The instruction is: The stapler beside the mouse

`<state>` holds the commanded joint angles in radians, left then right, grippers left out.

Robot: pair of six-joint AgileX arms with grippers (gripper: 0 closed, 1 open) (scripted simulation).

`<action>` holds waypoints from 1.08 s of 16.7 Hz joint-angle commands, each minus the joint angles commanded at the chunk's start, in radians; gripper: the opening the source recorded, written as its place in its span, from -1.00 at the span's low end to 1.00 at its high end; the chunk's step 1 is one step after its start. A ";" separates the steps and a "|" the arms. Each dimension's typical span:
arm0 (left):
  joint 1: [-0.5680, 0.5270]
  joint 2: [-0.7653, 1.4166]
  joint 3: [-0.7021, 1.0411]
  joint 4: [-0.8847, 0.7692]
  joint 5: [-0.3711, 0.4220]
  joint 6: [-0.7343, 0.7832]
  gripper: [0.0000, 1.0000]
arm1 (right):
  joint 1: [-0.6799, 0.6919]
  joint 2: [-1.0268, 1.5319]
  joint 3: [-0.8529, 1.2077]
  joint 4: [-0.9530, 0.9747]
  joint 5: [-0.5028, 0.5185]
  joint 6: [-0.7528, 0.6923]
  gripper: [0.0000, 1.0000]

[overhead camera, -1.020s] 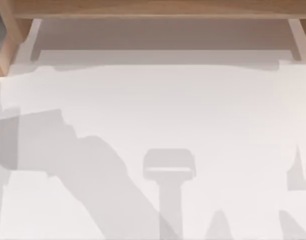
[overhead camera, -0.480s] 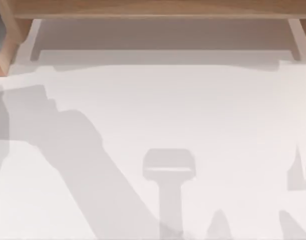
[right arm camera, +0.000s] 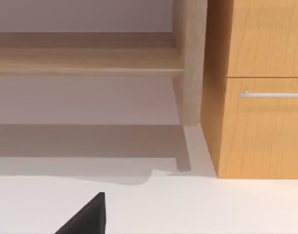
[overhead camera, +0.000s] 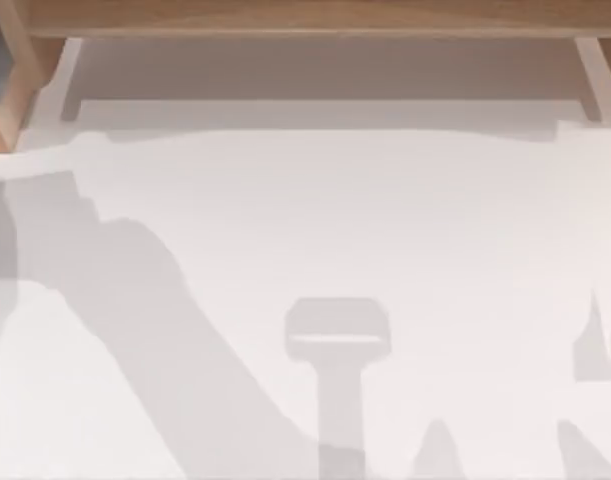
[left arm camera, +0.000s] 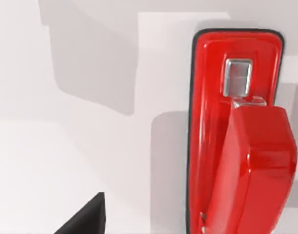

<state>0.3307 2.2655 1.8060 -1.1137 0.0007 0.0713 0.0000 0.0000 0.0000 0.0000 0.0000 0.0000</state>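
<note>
Red and glossy, the stapler point(left arm camera: 236, 136) lies flat on the white bench point(left arm camera: 90, 161) in the left wrist view, its silver metal plate point(left arm camera: 238, 76) showing near one end. Whether the left pincer is spread or pressed together, I cannot tell; the same goes for the right. The right wrist view faces a wooden cabinet point(right arm camera: 261, 97) with a drawer handle point(right arm camera: 273, 94).

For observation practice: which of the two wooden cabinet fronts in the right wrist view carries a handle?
The lower front, with a silver bar handle; the upper front is plain wood.
</note>
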 joint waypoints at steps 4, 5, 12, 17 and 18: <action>0.002 0.029 -0.061 0.097 0.000 0.003 1.00 | 0.000 0.000 0.000 0.000 0.000 0.000 1.00; 0.003 0.034 -0.069 0.106 0.000 0.003 1.00 | 0.000 0.000 0.000 0.000 0.000 0.000 1.00; 0.003 0.034 -0.070 0.106 0.000 0.003 0.40 | 0.000 0.000 0.000 0.000 0.000 0.000 1.00; 0.003 0.034 -0.070 0.106 0.000 0.003 -0.36 | 0.000 0.000 0.000 0.000 0.000 0.000 1.00; 0.003 0.034 -0.070 0.106 0.000 0.003 -0.51 | 0.000 0.000 0.000 0.000 0.000 0.000 1.00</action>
<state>0.3334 2.2996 1.7361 -1.0074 0.0011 0.0746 0.0000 0.0000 0.0000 0.0000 0.0000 0.0000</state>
